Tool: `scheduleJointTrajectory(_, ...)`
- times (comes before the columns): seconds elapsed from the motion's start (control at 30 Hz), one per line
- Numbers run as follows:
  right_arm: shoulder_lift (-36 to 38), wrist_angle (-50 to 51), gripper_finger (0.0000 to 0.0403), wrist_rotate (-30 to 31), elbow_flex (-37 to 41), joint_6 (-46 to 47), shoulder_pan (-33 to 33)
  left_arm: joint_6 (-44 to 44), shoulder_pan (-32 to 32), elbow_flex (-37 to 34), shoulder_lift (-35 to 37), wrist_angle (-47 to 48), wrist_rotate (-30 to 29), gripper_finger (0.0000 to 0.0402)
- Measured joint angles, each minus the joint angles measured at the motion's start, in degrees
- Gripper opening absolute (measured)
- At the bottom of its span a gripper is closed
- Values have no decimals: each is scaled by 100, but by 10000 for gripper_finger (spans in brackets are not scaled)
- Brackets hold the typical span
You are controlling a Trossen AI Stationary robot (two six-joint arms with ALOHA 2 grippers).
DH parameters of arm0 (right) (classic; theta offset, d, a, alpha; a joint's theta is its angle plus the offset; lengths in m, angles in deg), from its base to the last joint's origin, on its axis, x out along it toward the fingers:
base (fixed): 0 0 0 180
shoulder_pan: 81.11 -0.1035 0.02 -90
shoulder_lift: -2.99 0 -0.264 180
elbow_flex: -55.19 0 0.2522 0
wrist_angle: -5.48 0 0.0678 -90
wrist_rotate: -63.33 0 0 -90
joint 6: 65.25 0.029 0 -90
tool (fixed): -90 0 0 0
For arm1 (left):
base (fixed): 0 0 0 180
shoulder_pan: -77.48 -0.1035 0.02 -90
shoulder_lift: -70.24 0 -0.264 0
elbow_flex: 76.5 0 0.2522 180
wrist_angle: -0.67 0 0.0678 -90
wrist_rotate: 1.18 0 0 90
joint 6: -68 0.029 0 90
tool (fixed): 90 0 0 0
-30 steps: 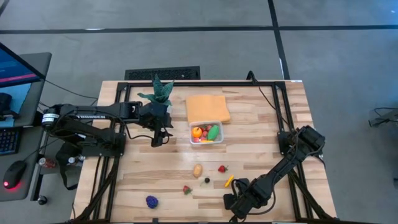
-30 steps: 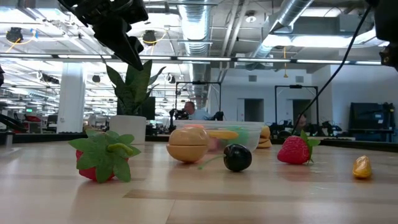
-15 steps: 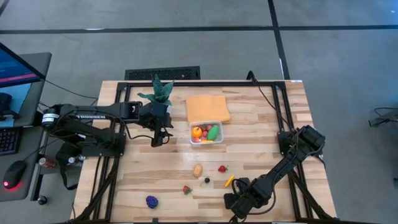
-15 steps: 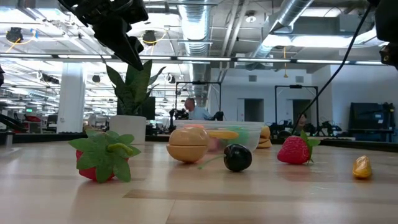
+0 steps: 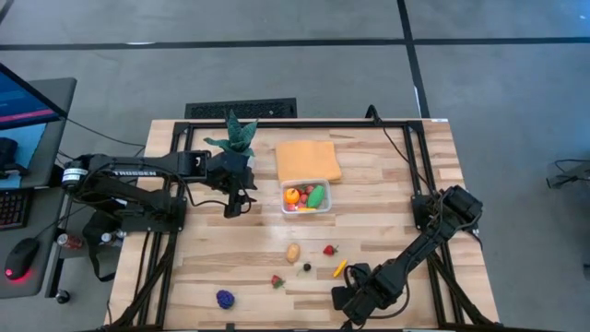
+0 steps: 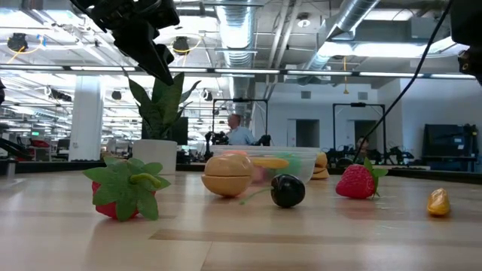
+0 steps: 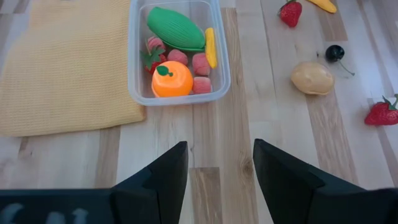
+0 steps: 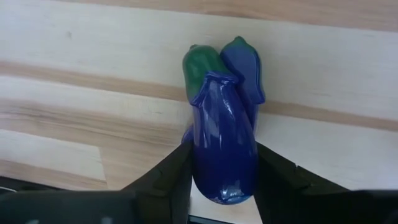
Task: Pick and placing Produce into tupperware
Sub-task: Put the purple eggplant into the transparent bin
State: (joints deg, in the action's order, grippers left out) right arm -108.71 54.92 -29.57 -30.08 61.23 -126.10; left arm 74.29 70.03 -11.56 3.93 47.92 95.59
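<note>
The right gripper sits low at the near edge of the table, its two fingers clamped on a small blue eggplant with a green cap. The fingers press the fat lower part of the body from both sides, and the narrow stem end points away from the wrist. It looks like glossy hard plastic, so I judge it light and stiff but slippery (the rounded, tapering shape could squirt out if the hold is too near the tip). The thick middle seems the safest place to pinch it, and that is roughly where the fingers are.

The clear container stands near the middle of the table, touching the edge of the orange cloth. It already holds an orange, a green piece, a thin yellow piece and some pink and red bits. It looks thin-walled and light, so a bump could push it.

Loose on the wood between container and near edge lie a tan potato, a dark cherry, two strawberries and a purple piece.

The left gripper hovers beside the potted plant, its fingers apart and holding nothing.
</note>
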Motion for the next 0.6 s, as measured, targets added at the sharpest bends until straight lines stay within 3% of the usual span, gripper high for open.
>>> scheduleJointTrajectory(0.6, -11, 30, 131, 1010, -73, -100, -5, 2, 2, 0, 0, -2, -58, 174)
